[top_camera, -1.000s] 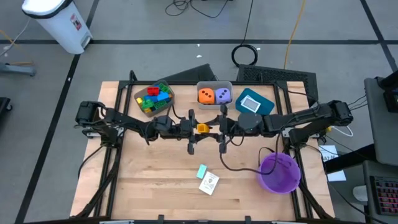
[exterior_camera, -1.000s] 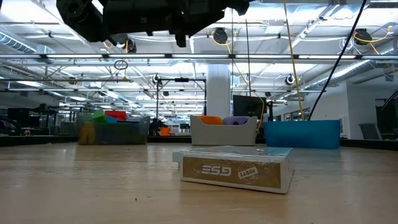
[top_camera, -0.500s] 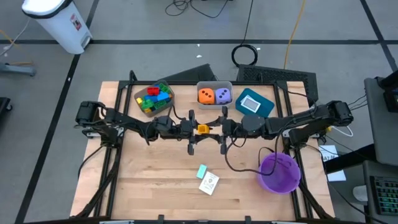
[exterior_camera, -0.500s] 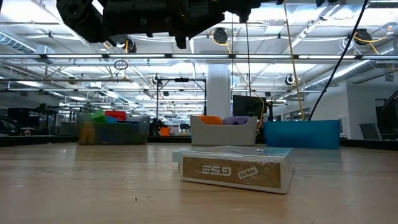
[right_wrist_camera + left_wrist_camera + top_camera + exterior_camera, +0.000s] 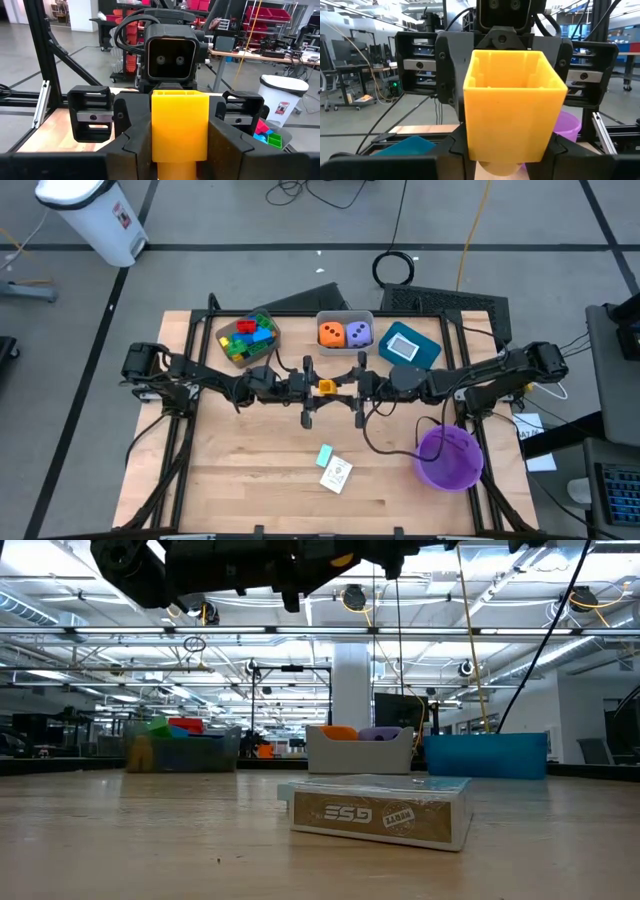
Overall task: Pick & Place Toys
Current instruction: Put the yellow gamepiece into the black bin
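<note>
A yellow plastic block (image 5: 326, 387) hangs above the table's middle between my two grippers, which face each other. My left gripper (image 5: 317, 387) comes from the table's left and is shut on the block (image 5: 515, 100). My right gripper (image 5: 340, 387) comes from the right and is part open around the block (image 5: 180, 120). Several coloured blocks lie in the clear bin (image 5: 248, 338). The orange die (image 5: 331, 334) and the purple die (image 5: 359, 334) sit in the grey bin. A card box (image 5: 338, 474) lies flat on the table. My left gripper pinches the block's two opposite side walls (image 5: 470, 145) between its two fingers, level, from the table's left. The block is lifted clear of the table. My right gripper stands part open around the same block at the other end, level, from the table's right.
A teal bin (image 5: 420, 352) with a card stands at the far right, a purple bowl (image 5: 449, 457) at the near right. A small teal card (image 5: 324, 455) lies beside the card box. Bare wood lies at the near left.
My right gripper has stayed in place, with its fingers around the block's free end. The block and my left gripper have kept still.
</note>
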You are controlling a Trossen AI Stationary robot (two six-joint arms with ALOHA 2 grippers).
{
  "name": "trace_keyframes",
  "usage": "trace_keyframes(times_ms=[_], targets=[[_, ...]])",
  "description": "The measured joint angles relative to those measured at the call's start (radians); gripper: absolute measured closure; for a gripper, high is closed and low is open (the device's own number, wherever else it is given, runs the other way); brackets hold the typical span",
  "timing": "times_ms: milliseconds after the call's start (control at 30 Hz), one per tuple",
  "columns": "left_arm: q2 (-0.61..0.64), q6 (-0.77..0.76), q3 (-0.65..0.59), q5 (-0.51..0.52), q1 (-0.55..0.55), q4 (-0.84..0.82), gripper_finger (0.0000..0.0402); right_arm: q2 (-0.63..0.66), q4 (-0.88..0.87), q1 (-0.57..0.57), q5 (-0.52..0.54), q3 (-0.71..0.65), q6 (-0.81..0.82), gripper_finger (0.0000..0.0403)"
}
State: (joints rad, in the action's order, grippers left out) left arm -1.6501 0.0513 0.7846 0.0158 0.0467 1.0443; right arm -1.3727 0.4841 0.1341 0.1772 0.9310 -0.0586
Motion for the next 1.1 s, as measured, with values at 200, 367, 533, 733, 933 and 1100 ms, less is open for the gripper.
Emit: trace_keyframes(times_ms=[200,367,533,733,933,1100], targets=[[0.000,-0.004,0.000,0.000,0.000,-0.001,0.0277,0.000,0.013,0.000,-0.023,-0.001,-0.011,0.0237],[0.001,-0.004,0.002,-0.004,0.001,0.000,0.0275,0.006,0.022,0.000,-0.049,-0.001,-0.015,0.0208],[0.002,-0.004,0.002,0.005,0.000,0.000,0.0276,0.049,0.018,-0.008,-0.052,-0.003,-0.045,0.0178],[0.016,0.016,0.001,0.046,-0.004,-0.020,0.0276,0.124,-0.037,-0.009,-0.056,-0.002,-0.076,0.0155],[0.126,0.075,0.000,0.149,-0.010,-0.207,0.0276,0.212,-0.158,-0.009,-0.049,0.000,-0.103,0.0153],[0.275,0.078,0.000,0.265,-0.039,-0.500,0.0276,0.237,-0.269,-0.010,-0.047,0.000,-0.082,0.0159]])
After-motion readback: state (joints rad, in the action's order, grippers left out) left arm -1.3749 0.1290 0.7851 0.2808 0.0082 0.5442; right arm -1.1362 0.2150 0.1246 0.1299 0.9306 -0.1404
